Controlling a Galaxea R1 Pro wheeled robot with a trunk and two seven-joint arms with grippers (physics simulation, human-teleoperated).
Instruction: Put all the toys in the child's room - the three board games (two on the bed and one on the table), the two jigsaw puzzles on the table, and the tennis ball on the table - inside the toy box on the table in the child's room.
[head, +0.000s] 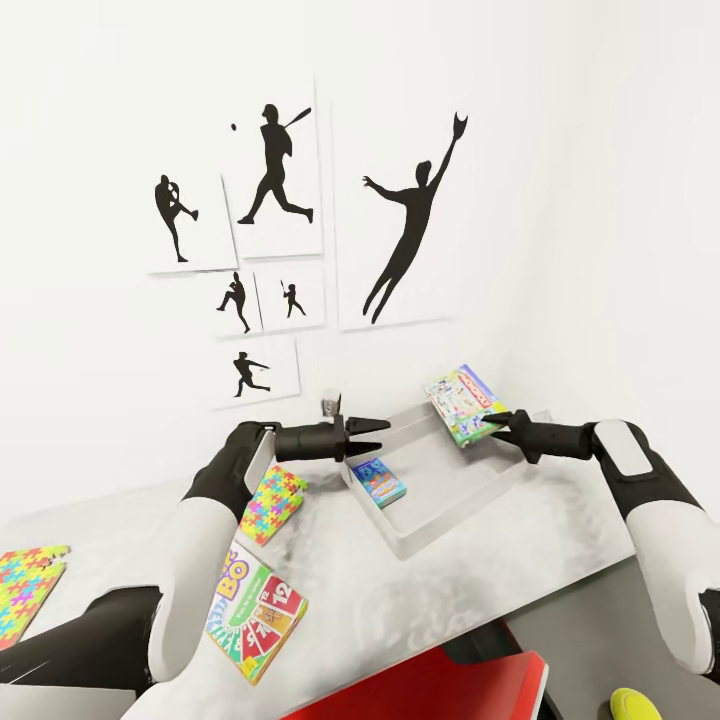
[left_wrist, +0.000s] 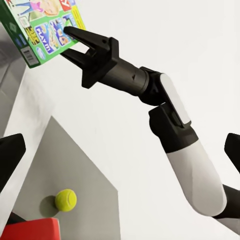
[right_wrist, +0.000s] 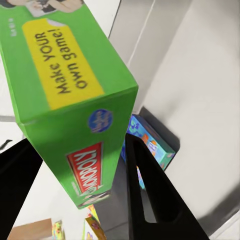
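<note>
Holding: right gripper (head: 497, 417) clamps the Monopoly box (head: 463, 402) by one corner, up in the air over the toy box's (head: 470, 498) far-right end; in the right wrist view the box end (right_wrist: 85, 150) sits between both fingers.
Monopoly axis: long side runs from the gripper up and away toward the wall, box tilted, printed face up toward the head camera.
Toy box: on the table (head: 380, 590) near its back edge by the wall, set at a slant; blue cartoon game (head: 379, 481) lies flat inside at the near-left end; rest of the bin floor bare.
Right arm: reaches in from the right, forearm about level, gripper pointing left.
Left arm: forearm level, left gripper (head: 380, 436) pointing right, fingers spread and nothing between them, hovering at the bin's left rim.
Gap: the two grippers face each other, apart, over the bin.
Skip-Bo box (head: 256, 612): flat near the table's front edge, long axis slanted.
Jigsaw puzzle (head: 272, 502): flat, beside the left arm, left of the bin.
Second jigsaw puzzle (head: 28, 588): at the table's left edge.
Tennis ball (head: 631, 705): on the dark lower section, front-right corner; also seen in left wrist view (left_wrist: 65, 200).
</note>
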